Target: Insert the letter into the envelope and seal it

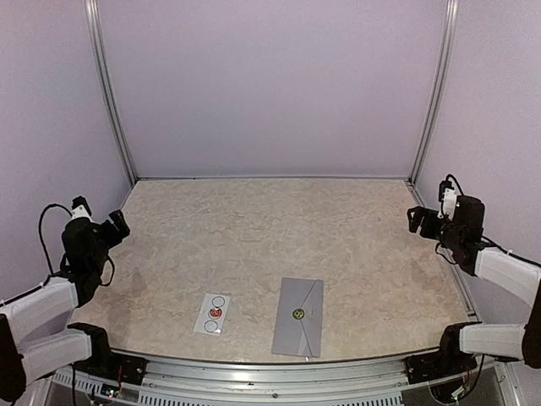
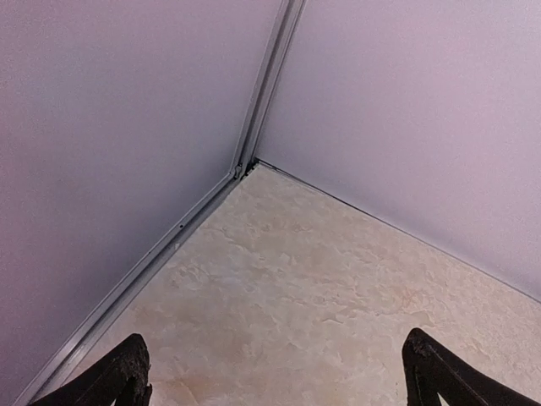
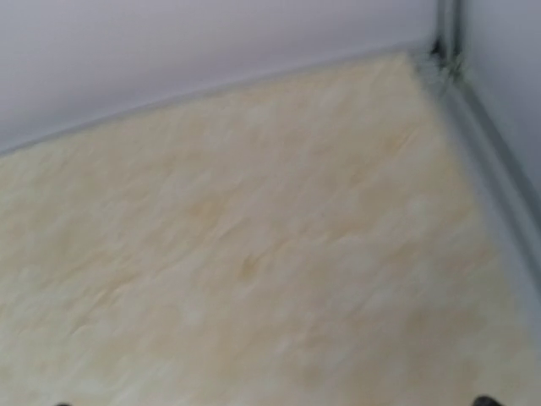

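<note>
The grey envelope point(image 1: 298, 317) lies flat near the table's front edge, right of centre. Its triangular flap is folded down, with a round dark and gold sticker point(image 1: 297, 314) on the flap's tip. No letter shows in any view. My left gripper point(image 1: 118, 227) is raised at the far left, well away from the envelope. In the left wrist view it point(image 2: 275, 342) is open and empty, with its fingers point(image 2: 127, 376) wide apart over bare table. My right gripper point(image 1: 418, 220) is raised at the far right. In the blurred right wrist view it point(image 3: 272, 403) is open and empty.
A small white sticker card point(image 1: 212, 313) with a red round sticker and two empty rings lies left of the envelope. Pale walls with metal corner posts point(image 1: 110, 93) enclose the beige marbled table point(image 1: 270, 228) on three sides.
</note>
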Tool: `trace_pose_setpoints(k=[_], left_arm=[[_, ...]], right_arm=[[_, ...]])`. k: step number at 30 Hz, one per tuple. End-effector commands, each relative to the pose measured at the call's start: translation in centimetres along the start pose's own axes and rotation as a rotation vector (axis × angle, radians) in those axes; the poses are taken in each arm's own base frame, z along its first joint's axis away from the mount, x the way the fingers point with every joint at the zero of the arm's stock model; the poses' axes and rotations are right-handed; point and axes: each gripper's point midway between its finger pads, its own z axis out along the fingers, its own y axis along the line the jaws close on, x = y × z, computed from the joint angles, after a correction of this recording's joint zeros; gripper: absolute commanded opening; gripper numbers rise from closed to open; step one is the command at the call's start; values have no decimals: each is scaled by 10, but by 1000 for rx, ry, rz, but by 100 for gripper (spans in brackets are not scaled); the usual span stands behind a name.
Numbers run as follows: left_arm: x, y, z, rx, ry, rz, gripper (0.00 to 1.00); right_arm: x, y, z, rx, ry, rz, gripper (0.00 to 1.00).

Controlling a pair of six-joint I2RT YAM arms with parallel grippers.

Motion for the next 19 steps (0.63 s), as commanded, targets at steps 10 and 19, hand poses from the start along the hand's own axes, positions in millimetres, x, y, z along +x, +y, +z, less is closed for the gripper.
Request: trace_pose_setpoints(k=[10,19], left_arm=[[14,15,7,-16,-92,171,99],[12,16,4,-17,-107,161,99]], right_arm=[[7,-32,-11,113,-281,-174,99],[4,-35,-14,133,-305,-172,99]])
